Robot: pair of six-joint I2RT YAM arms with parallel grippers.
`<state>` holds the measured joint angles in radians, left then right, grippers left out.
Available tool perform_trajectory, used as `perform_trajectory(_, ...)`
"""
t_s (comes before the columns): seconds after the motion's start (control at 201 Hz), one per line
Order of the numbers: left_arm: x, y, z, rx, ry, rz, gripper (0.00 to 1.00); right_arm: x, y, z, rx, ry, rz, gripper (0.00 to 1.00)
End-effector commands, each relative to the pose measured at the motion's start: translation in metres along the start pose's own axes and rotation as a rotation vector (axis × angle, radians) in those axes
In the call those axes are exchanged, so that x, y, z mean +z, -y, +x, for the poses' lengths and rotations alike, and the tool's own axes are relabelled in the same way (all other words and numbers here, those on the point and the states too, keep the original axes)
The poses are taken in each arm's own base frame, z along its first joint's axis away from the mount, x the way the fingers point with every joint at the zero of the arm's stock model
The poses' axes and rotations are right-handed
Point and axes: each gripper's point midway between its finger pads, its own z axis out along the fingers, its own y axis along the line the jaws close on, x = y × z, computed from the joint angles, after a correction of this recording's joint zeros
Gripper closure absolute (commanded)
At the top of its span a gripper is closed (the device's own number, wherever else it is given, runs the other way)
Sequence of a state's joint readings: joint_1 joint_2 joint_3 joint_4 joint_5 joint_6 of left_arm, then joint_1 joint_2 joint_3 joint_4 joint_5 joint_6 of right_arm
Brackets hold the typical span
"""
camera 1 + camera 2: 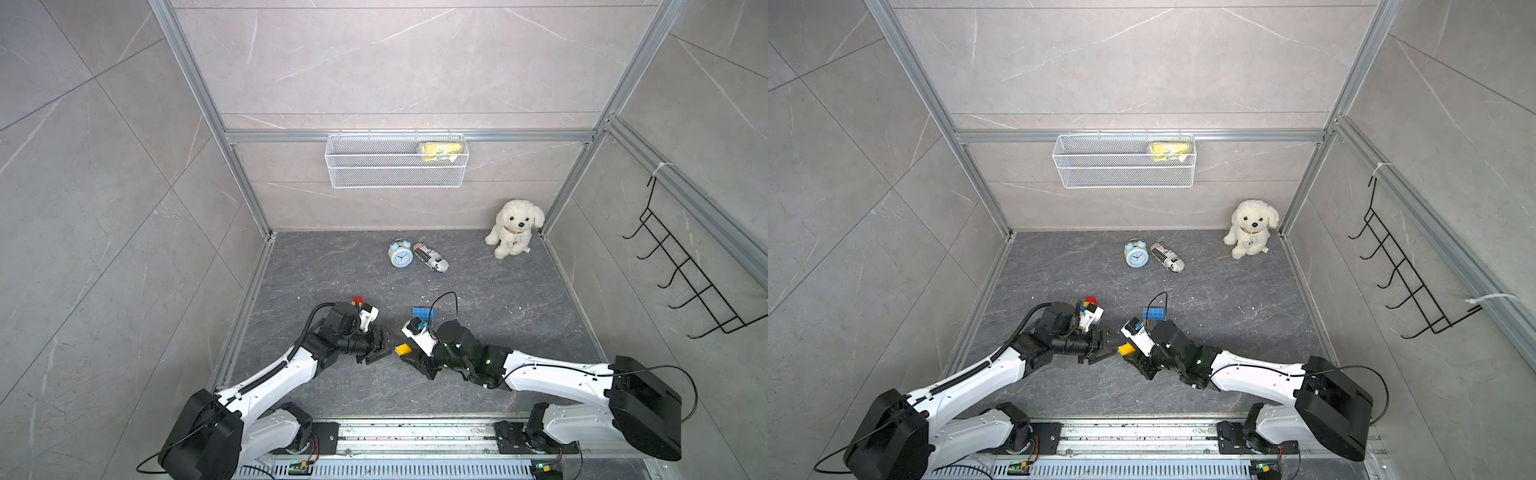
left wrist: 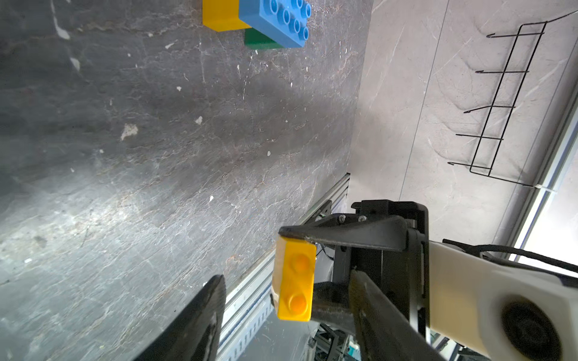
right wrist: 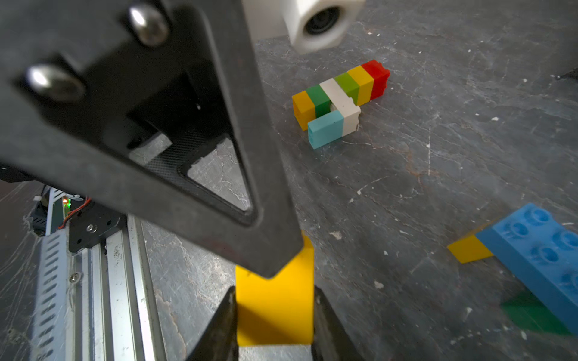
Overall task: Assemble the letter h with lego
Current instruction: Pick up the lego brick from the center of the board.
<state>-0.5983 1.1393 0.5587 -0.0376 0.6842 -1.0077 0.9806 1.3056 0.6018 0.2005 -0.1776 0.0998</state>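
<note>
Firmly, the right gripper pinched a yellow lego brick above the front middle of the tabletop, while the left gripper had its jaws spread either side of it.

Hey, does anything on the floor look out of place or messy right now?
The blue brick lies askew over a green brick. White flecks litter the floor, and a patterned oblong object lies beside the alarm clock.
</note>
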Motion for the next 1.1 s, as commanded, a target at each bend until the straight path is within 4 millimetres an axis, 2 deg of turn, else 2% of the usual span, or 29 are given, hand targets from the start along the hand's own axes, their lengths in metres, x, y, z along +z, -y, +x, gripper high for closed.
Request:
perform_trajectory(0.0,0.005,0.018,0.002,0.038,-0.037,0.039,0.42,-0.004,-0.004,-0.008,-0.024,0.035,-0.027,1.00)
perform_trajectory(0.244,0.013,0.022,0.006,0.047,-0.060,0.039,0.70,-0.005,-0.006,-0.009,-0.020,0.035,-0.039,1.00)
perform_trajectory(0.393,0.019,0.027,0.005,0.062,-0.062,0.031,0.92,-0.001,-0.007,-0.008,-0.004,0.023,-0.045,1.00)
perform_trajectory(0.448,0.020,0.029,0.002,0.067,-0.049,0.029,1.00,-0.001,-0.006,-0.008,0.006,0.022,-0.046,0.96)
perform_trajectory(0.468,0.019,0.030,0.000,0.069,-0.040,0.027,1.00,-0.001,-0.006,-0.009,0.011,0.025,-0.046,0.93)
perform_trajectory(0.488,0.019,0.031,-0.001,0.071,-0.032,0.025,1.00,-0.002,-0.006,-0.009,0.016,0.026,-0.046,0.89)
perform_trajectory(0.528,0.018,0.033,-0.006,0.082,-0.009,0.016,1.00,-0.003,-0.001,-0.010,0.039,0.031,-0.030,0.74)
perform_trajectory(0.607,0.012,0.031,-0.021,0.098,0.075,-0.047,1.00,-0.010,0.022,-0.014,0.131,0.067,0.041,0.44)
perform_trajectory(0.697,0.004,0.030,-0.036,0.132,0.169,-0.144,1.00,-0.027,0.054,-0.020,0.278,0.155,0.090,0.30)
perform_trajectory(0.717,0.002,0.030,-0.041,0.141,0.194,-0.169,1.00,-0.032,0.061,-0.019,0.309,0.176,0.100,0.21)
perform_trajectory(0.727,0.002,0.030,-0.043,0.147,0.206,-0.184,1.00,-0.035,0.065,-0.020,0.325,0.189,0.109,0.20)
perform_trajectory(0.861,-0.001,0.027,-0.065,0.197,0.322,-0.377,1.00,-0.062,0.121,-0.007,0.521,0.270,0.293,0.17)
perform_trajectory(0.956,0.004,0.022,-0.079,0.216,0.370,-0.540,1.00,-0.077,0.161,0.021,0.668,0.240,0.470,0.17)
perform_trajectory(1.09,0.022,0.025,-0.094,0.282,0.419,-0.751,1.00,-0.086,0.196,0.061,0.833,0.146,0.624,0.21)
